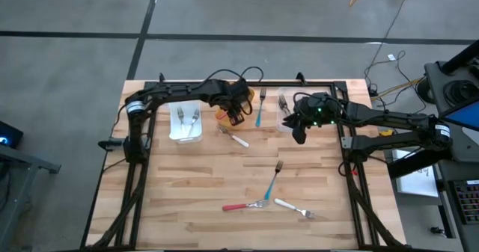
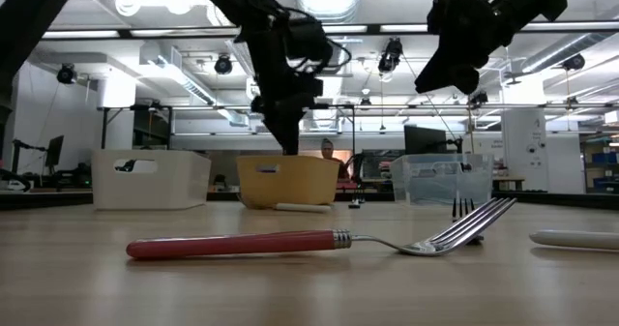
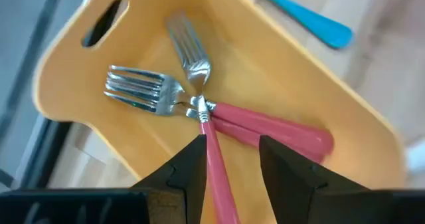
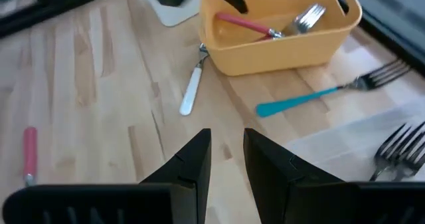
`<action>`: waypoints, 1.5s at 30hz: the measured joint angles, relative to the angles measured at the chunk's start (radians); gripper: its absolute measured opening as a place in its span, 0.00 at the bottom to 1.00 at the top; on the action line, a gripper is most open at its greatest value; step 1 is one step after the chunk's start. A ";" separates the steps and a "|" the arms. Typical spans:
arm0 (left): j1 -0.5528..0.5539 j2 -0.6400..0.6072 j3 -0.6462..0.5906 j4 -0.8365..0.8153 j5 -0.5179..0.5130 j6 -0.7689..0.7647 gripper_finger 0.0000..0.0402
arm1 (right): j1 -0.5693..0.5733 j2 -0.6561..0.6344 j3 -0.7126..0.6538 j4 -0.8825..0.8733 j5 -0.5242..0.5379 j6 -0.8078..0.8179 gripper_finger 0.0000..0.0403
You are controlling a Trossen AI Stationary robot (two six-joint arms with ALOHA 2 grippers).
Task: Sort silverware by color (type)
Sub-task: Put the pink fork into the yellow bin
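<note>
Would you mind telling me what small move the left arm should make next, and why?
Probably lift the left gripper straight up. Its fingers stand apart, and three red-handled forks already lie in the orange bin, so this drop looks done.
</note>
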 joint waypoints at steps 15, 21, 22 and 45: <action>-0.184 -0.278 -0.312 0.070 0.167 0.330 0.29 | 0.185 0.000 -0.004 -0.052 -0.001 0.292 0.20; -0.191 -0.368 -0.538 0.311 0.162 0.335 0.29 | 0.284 0.000 -0.011 -0.052 0.067 0.360 0.20; -0.191 -0.378 -0.563 0.354 0.161 0.335 0.29 | 0.293 0.000 -0.011 -0.052 0.088 0.367 0.20; -0.150 -0.181 -0.615 0.936 0.114 0.220 0.29 | 0.309 0.000 -0.011 -0.044 0.216 0.383 0.20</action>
